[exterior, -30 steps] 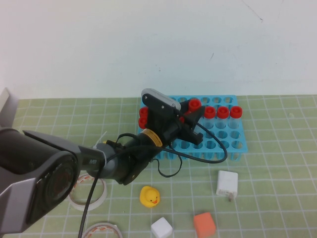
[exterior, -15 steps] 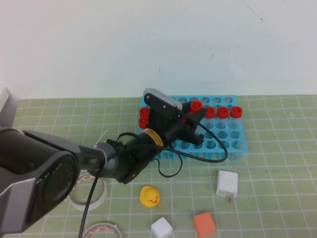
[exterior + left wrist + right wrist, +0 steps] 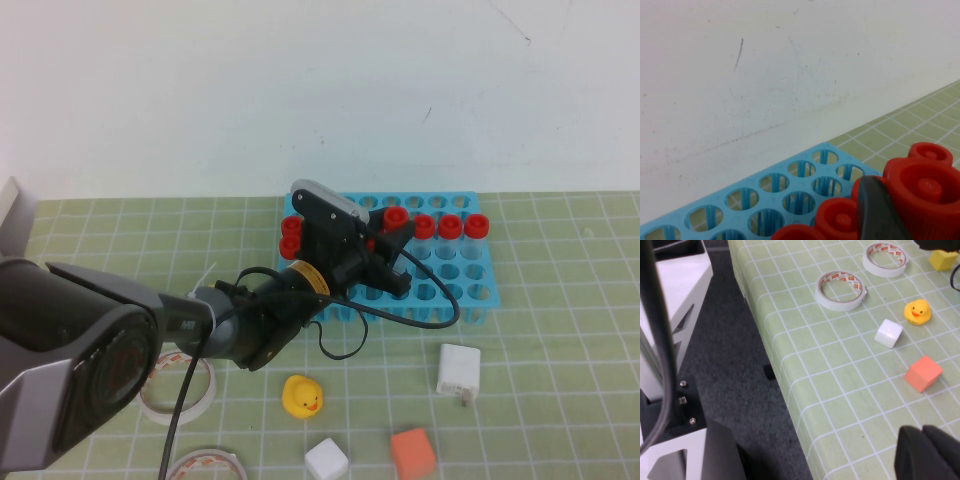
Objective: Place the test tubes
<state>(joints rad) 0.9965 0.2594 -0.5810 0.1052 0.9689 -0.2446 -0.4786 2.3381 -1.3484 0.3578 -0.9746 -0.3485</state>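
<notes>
A fair bit of clutter lies around the blue plastic test-tube rack [image 3: 470, 292]. A white plug adapter [image 3: 459, 370] sits just on its near side. A yellow rubber duck [image 3: 302, 396], a white cube [image 3: 326, 460] and an orange cube [image 3: 412, 452] lie further toward the near edge of the green gridded desk [image 3: 560, 330]. Rolls of clear tape [image 3: 185, 388] are well off to the rack's left.

Three standing red-capped tubes [image 3: 450, 227] fill the right end of a row in front of the rack's far row. The left arm reaches low over the rack from its near-left side, with a black cable [image 3: 420, 320] looping under it. The left hand [image 3: 393, 250] is over the rack's middle, partly closed around a held red-capped test tube [image 3: 396, 214], just beside the standing three. The rack's near rows are open holes.

The right hand [image 3: 924, 450] hangs well away from the rack, over the near part of the desk, with its fingers pressed together on nothing.
</notes>
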